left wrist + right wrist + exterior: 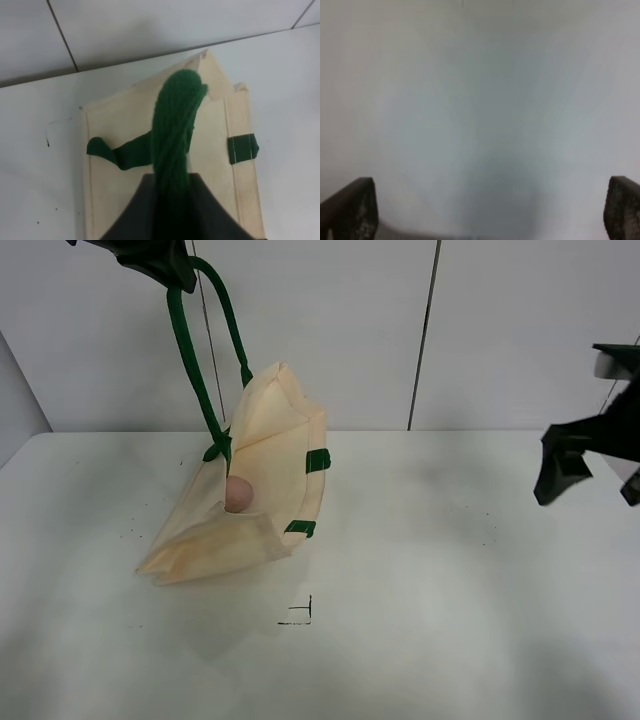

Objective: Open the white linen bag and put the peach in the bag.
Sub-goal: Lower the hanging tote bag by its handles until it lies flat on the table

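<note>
The white linen bag (262, 475) stands half lifted on the table at the left, its mouth held open. The peach (239, 493) sits inside the open mouth, partly hidden by the cream fabric. My left gripper (165, 262) is at the top left, shut on the bag's dark green strap handle (192, 360), which hangs taut below it. In the left wrist view the handle (175, 135) runs into the shut jaws, above the bag (210, 150). My right gripper (590, 465) is open and empty, raised above the table at the far right.
The white table (450, 590) carries a small black corner mark (300, 615) in front of the bag. A white panelled wall (500, 330) stands behind. The right wrist view shows only a blurred pale surface between its fingertips (355, 207).
</note>
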